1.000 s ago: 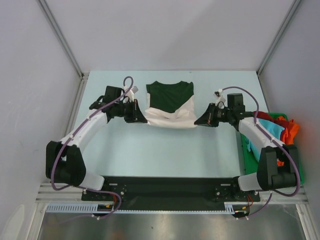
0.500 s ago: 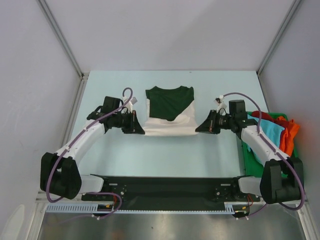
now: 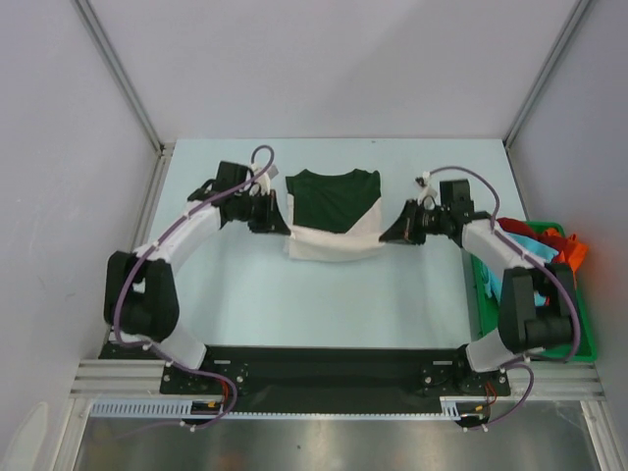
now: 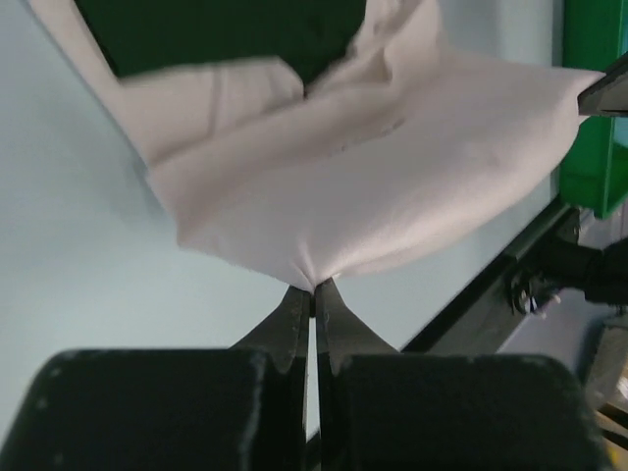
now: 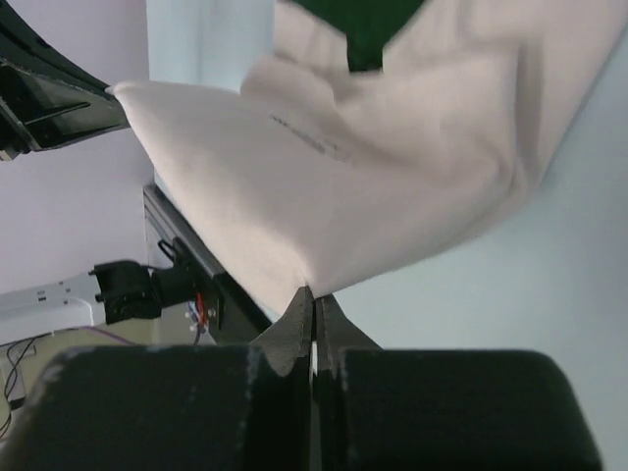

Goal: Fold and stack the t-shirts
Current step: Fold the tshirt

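The dark green upper part of a green-and-white t-shirt (image 3: 334, 194) lies flat at the back middle of the table. Its cream-white lower part (image 3: 336, 241) is stretched between my two grippers and sags toward the table. My left gripper (image 3: 286, 229) is shut on its left corner, seen pinched in the left wrist view (image 4: 314, 285). My right gripper (image 3: 384, 236) is shut on its right corner, seen in the right wrist view (image 5: 313, 292). Faint dark lettering (image 5: 304, 137) shows on the white cloth. The green part (image 4: 216, 34) shows behind the white one.
A green bin (image 3: 488, 304) stands at the table's right edge holding red, orange and turquoise cloth (image 3: 549, 250). Grey walls enclose the table on three sides. The black rail (image 3: 334, 368) with both arm bases runs along the near edge.
Both grippers dipped toward the near side and then moved back toward the far side, carrying the shirt's held white edge toward its green part. Both stayed shut on the cloth.
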Tool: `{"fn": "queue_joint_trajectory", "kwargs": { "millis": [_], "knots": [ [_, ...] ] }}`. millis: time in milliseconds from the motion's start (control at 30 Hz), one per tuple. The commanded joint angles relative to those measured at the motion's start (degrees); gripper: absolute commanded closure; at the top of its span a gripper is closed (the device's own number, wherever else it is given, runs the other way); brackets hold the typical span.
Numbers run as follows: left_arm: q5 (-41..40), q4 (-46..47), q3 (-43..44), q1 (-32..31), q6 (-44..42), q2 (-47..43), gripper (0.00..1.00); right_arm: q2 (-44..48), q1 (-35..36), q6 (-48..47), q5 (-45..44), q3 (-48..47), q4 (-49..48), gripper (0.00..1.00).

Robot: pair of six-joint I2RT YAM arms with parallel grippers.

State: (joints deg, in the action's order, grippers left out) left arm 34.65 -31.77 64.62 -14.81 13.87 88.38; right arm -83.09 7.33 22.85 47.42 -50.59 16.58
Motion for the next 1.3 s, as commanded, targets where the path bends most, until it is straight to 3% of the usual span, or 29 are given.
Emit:
{"fn": "queue_joint_trajectory", "kwargs": {
  "millis": [0,167,233,267,300,333,367,567,733,1000,1267],
  "knots": [
    [-2.31,4.87,11.20,0.83,-2.62,6.70,1.00,-8.03,-0.57,-0.09,-0.57,-11.88,-8.21,1.00],
    [-7.75,3.74,32.29,1.19,-4.19,26.79,0.99,-25.34,-0.30,-2.19,-2.59,-29.98,-11.04,0.97],
    [-12.14,4.25,38.88,1.19,-5.07,30.52,0.99,-33.26,-0.04,-3.07,-5.31,-38.24,-11.40,0.69],
    [-13.72,4.69,40.57,1.19,-5.25,33.15,0.93,-35.37,0.14,-3.42,-7.06,-40.44,-11.04,0.58],
    [-15.48,5.05,41.98,1.10,-5.43,34.13,0.79,-36.95,0.31,-3.69,-10.12,-42.64,-9.82,0.36],
    [-19.67,5.22,43.99,1.10,-6.56,34.75,0.50,-38.54,0.31,-4.47,-10.50,-45.10,-9.38,0.30],
    [-21.71,5.40,44.36,0.92,-7.01,35.02,0.40,-38.38,0.31,-4.83,-10.42,-45.39,-9.28,0.27],
    [-26.83,4.44,37.61,1.19,-7.98,30.28,0.30,-30.66,-1.09,-2.20,-6.82,-38.72,-11.57,0.28],
    [-22.19,1.89,31.80,1.10,-10.87,26.85,0.23,-28.18,-1.18,-0.44,-4.18,-34.67,-12.88,0.31],
    [-13.49,-0.31,29.95,1.18,-12.20,28.69,0.23,-33.89,-0.39,-1.76,-3.03,-35.54,-10.43,0.34],
    [-6.97,0.83,32.67,3.73,-9.21,35.10,0.24,-40.13,0.58,-9.31,-5.75,-39.76,-3.58,0.34]
  ]
}}
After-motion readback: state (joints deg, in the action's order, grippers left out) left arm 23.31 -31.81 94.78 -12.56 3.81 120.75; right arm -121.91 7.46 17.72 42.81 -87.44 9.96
